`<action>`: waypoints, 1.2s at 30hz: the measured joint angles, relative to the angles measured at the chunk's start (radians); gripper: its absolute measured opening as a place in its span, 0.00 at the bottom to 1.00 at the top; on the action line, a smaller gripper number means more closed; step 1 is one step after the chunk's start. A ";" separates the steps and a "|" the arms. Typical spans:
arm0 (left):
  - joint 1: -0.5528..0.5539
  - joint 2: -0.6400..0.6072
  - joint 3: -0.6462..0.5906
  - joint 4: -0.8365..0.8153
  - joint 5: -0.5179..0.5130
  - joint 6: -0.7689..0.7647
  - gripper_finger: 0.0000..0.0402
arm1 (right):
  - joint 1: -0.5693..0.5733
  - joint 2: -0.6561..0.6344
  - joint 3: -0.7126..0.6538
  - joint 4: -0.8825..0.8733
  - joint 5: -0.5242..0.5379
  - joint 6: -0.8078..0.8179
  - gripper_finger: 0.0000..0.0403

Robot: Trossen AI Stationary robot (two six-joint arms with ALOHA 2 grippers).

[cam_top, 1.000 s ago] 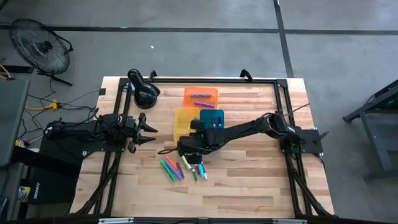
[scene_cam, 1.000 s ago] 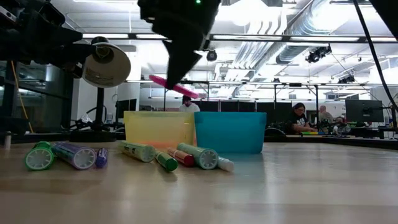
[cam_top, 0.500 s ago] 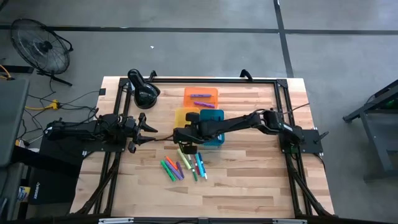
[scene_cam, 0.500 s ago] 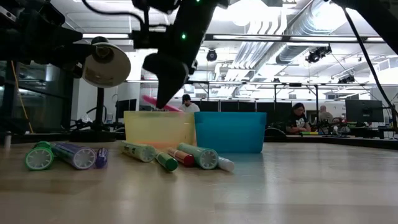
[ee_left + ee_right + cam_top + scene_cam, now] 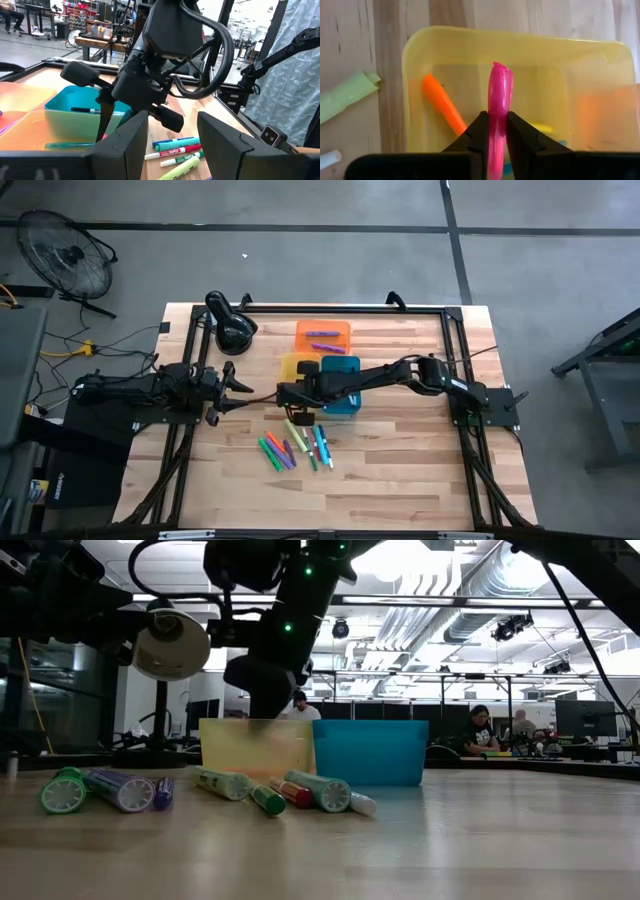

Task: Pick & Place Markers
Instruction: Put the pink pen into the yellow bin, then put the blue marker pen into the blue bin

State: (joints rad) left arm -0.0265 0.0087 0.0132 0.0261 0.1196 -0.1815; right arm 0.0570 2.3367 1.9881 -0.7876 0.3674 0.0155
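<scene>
My right gripper [image 5: 291, 393] hangs over the yellow tray [image 5: 292, 368], shut on a pink marker [image 5: 498, 95]. An orange marker [image 5: 442, 107] lies on the bottom of that tray. Loose markers [image 5: 293, 446] in green, purple, red and blue lie on the table nearer than the trays; the low view shows them in front of the trays [image 5: 235, 785]. The blue tray [image 5: 343, 370] and the orange tray [image 5: 322, 333] hold a few markers. My left gripper [image 5: 172, 150] waits open at the table's left [image 5: 235, 385]. My right gripper pinches the pink marker between its two fingers [image 5: 479, 131], at a spot on its barrel [image 5: 496, 120]. It comes from above, pointing down. The marker's free end [image 5: 500, 70] sticks out past the fingertips over the yellow tray's inside. It is lifted clear of the table.
A black desk lamp [image 5: 232, 328] stands near the far left corner and also shows in the low view [image 5: 170, 645]. A light green marker [image 5: 347, 95] lies on the wood just outside the yellow tray. People sit in the room beyond the table [image 5: 480, 730].
My right gripper has carried the pink marker from above the loose pile toward the far edge, over the yellow tray. It has then come down until the fingers stand just above the tray's rim. The left arm has kept still.
</scene>
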 joint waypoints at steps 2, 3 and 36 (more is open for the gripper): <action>0.000 0.000 0.000 0.000 0.000 0.000 0.42 | 0.000 0.000 0.000 0.000 0.000 0.002 0.12; 0.000 0.000 0.000 0.000 0.000 0.000 0.42 | 0.000 0.000 0.000 -0.001 0.000 0.005 0.13; 0.000 0.000 0.000 0.000 0.000 0.000 0.42 | 0.056 -0.002 0.109 -0.181 0.180 0.268 0.43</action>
State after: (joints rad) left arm -0.0265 0.0086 0.0132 0.0261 0.1196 -0.1818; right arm 0.1134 2.3348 2.0972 -0.9683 0.5471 0.2835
